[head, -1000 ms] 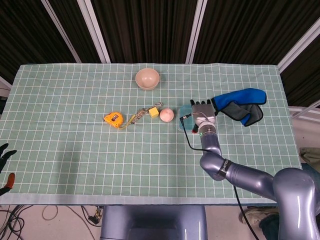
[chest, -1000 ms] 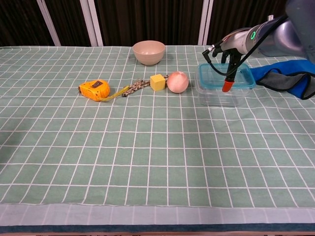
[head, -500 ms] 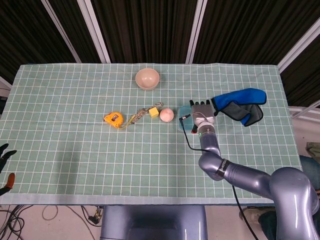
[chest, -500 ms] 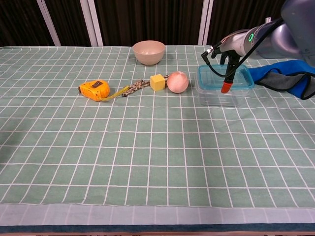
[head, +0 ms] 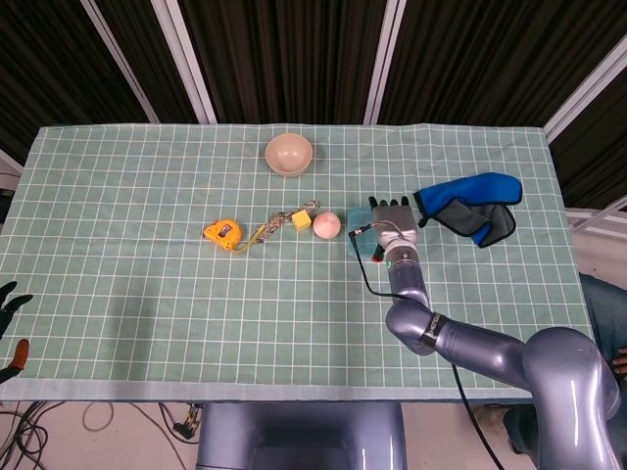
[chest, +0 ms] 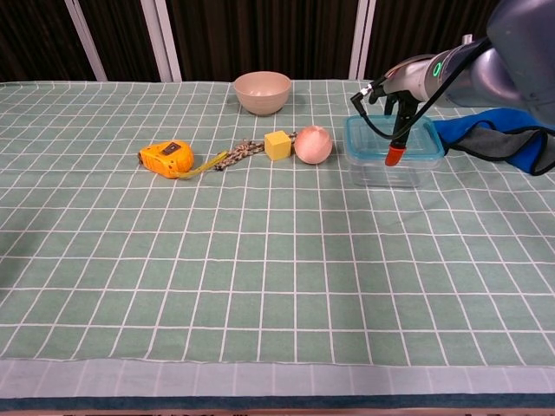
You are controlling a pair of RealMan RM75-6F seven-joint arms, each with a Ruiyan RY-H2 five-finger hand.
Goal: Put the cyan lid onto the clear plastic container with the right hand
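Now, from the head view, your right hand (head: 393, 214) is tilted over the cyan lid (head: 363, 243), fingers spread apart, seating it on the clear plastic container, I judge. Next calls for an even press, then a straight lift. From the chest view, the lid (chest: 416, 141) tops the container (chest: 384, 172); the peach ball (chest: 313, 144) sits just beside, the blue cloth (chest: 499, 139) to the right, so room is tight.

no readable text, labels or numbers on anything
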